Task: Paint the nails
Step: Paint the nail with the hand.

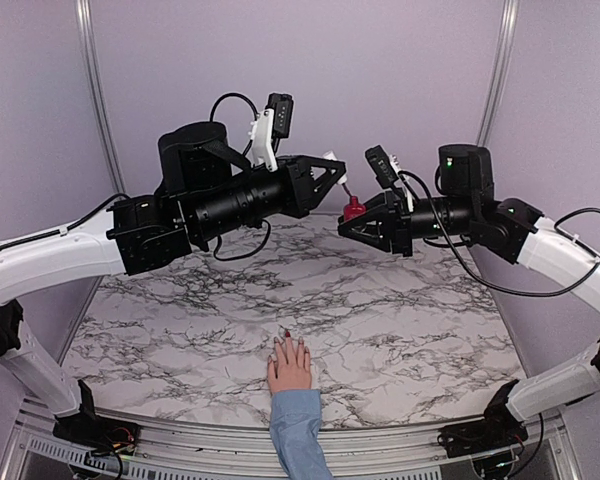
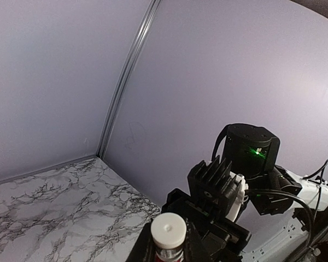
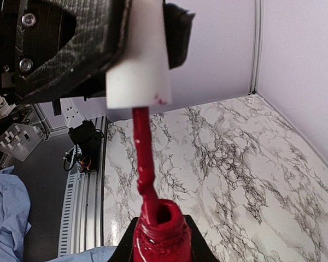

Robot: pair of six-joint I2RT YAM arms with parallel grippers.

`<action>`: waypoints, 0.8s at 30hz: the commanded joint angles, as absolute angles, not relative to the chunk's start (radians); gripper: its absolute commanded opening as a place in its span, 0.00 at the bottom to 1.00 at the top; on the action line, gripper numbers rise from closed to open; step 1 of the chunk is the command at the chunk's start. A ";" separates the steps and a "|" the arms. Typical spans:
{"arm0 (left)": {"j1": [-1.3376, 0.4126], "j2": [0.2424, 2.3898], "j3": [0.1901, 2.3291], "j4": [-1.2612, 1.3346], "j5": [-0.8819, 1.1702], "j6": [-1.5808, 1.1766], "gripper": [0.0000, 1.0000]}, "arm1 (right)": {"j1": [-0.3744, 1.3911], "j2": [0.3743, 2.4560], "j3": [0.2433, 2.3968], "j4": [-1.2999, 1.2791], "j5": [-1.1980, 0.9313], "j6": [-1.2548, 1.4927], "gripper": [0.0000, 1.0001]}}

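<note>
A pale pink hand [image 1: 290,366] with a light blue sleeve [image 1: 300,432] lies flat at the table's near edge. Its nails [image 1: 287,338] are tiny from above, and a dark red speck shows at one fingertip. High over the far middle of the table, my right gripper [image 1: 352,226] [image 3: 161,248] is shut on the open dark red polish bottle [image 1: 353,209] [image 3: 161,234]. My left gripper [image 1: 332,172] [image 2: 169,243] is shut on the white cap [image 2: 169,229] [image 3: 139,71]. The cap's red-coated brush stem [image 3: 142,158] reaches down into the bottle's neck.
The marble-patterned tabletop [image 1: 400,300] spreads below both raised arms, with purple walls behind and metal corner posts [image 1: 95,90]. A metal rail [image 1: 380,450] with the arm bases runs along the near edge. The hand lies well below and nearer than the grippers.
</note>
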State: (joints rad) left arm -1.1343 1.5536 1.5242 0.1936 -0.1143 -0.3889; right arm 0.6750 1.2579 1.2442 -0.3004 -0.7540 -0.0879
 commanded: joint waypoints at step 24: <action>-1.153 1.566 1.575 0.122 -0.121 -0.347 0.00 | 0.717 1.261 1.331 -0.373 -0.694 -0.163 0.00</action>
